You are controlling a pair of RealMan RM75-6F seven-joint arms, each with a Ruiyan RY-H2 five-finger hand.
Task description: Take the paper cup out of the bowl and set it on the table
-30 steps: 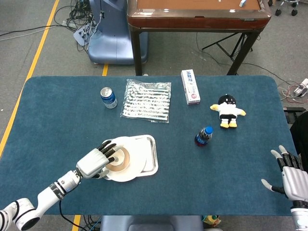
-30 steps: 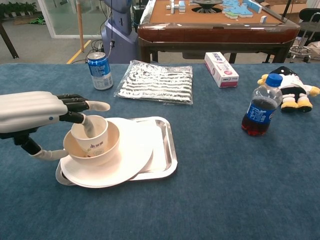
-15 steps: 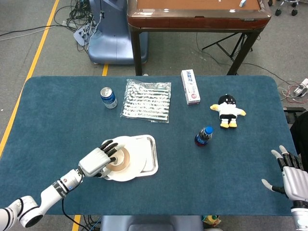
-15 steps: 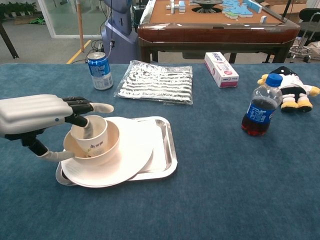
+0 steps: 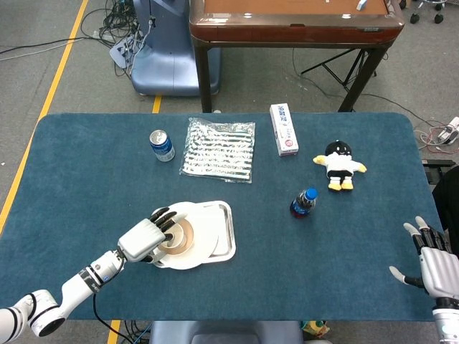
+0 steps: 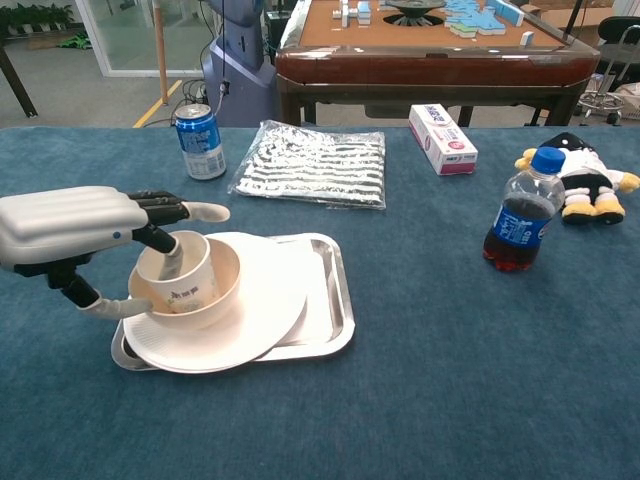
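Observation:
The white paper cup (image 6: 180,282) stands inside a cream bowl (image 6: 226,283) on a white plate (image 6: 270,312) over a metal tray (image 6: 338,300). From overhead, the cup (image 5: 174,237) sits in the bowl (image 5: 188,236) at the front left of the table. My left hand (image 6: 70,226) hovers over the bowl's left side, fingers spread. One finger dips inside the cup against its near wall, and the thumb curls outside the bowl, low on its left. The cup leans slightly toward the hand. My right hand (image 5: 434,264) hovers open at the table's front right edge, far from the bowl.
A blue can (image 6: 201,141), a striped foil bag (image 6: 312,163) and a white-pink box (image 6: 442,138) lie across the back. A dark drink bottle (image 6: 521,222) and a plush penguin (image 6: 588,187) stand to the right. Bare blue cloth lies in front of the tray.
My left hand has shifted slightly right and down over the bowl, and the cup has tipped a little toward it. The right hand has not moved.

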